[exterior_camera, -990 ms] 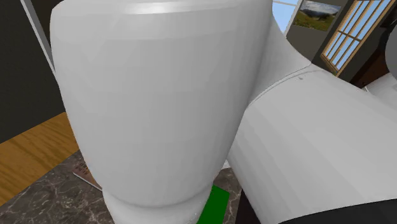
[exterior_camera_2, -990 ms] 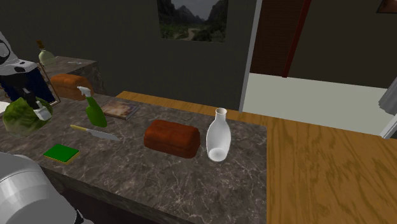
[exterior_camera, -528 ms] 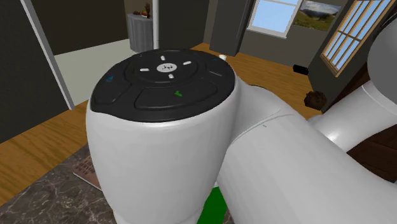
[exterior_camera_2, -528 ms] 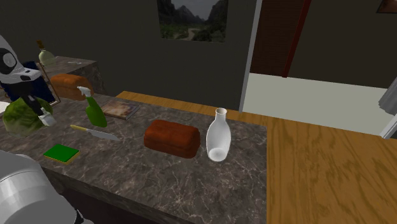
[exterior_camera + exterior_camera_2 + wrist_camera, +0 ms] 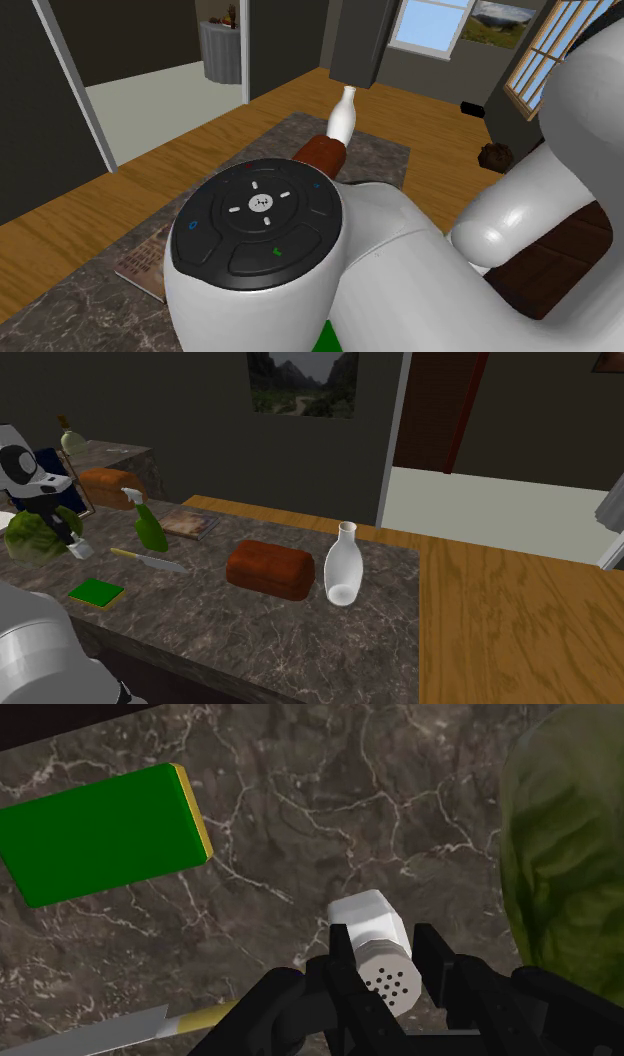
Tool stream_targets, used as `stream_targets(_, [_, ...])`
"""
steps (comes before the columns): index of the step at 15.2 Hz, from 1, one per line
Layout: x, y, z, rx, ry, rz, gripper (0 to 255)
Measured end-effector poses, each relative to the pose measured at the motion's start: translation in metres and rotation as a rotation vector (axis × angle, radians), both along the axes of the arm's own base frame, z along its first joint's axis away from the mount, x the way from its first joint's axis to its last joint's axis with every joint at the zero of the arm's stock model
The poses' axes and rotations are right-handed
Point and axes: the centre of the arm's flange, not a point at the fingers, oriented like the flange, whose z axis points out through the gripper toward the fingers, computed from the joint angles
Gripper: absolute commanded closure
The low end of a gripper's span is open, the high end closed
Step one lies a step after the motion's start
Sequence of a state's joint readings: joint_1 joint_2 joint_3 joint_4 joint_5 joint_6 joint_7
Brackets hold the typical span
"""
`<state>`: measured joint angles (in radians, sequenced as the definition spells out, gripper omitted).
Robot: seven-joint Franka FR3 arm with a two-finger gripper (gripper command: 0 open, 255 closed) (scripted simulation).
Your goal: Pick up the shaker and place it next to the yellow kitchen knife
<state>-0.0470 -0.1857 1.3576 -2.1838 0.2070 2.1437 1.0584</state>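
Note:
My black gripper (image 5: 386, 952) is shut on the shaker (image 5: 366, 918), a small white one with a perforated grey cap, clasped between both fingers over the dark marble counter (image 5: 330, 794). In the second exterior view the gripper (image 5: 74, 542) holds the shaker (image 5: 81, 550) at the far left, just left of the knife (image 5: 150, 560). The knife lies flat with its yellow handle (image 5: 124, 553) toward the gripper. In the wrist view the knife's grey blade (image 5: 110, 1034) and yellow handle (image 5: 205, 1018) lie beside the fingers.
A lettuce head (image 5: 30, 534) sits behind the gripper. A green spray bottle (image 5: 150, 528) stands behind the knife and a green sponge (image 5: 97, 592) lies in front of it. A book (image 5: 188, 524), a brown loaf (image 5: 268, 569) and a white bottle (image 5: 342, 564) lie further right.
The gripper has carried the shaker down and toward the second exterior view's right, closer to the knife. In the shoulder view the arm has dropped, uncovering the counter beyond.

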Motion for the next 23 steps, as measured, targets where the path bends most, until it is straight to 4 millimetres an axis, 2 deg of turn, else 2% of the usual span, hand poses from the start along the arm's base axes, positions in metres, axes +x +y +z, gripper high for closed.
stream_targets(4, [0.001, 0.0, -0.021, 0.0, 0.0, 0.0, 255])
stream_targets(10, [0.001, 0.0, -0.024, 0.001, 0.0, 0.0, 255])
stream_targets(11, [0.001, 0.0, -0.024, 0.001, 0.0, 0.0, 0])
stream_targets(17, [0.001, 0.0, -0.024, 0.001, 0.0, 0.0, 0])
stream_targets(21, [0.001, 0.001, 0.015, 0.0, -0.002, -0.001, 0])
stream_targets(23, [0.0, 0.0, 0.023, 0.001, -0.001, 0.0, 0])
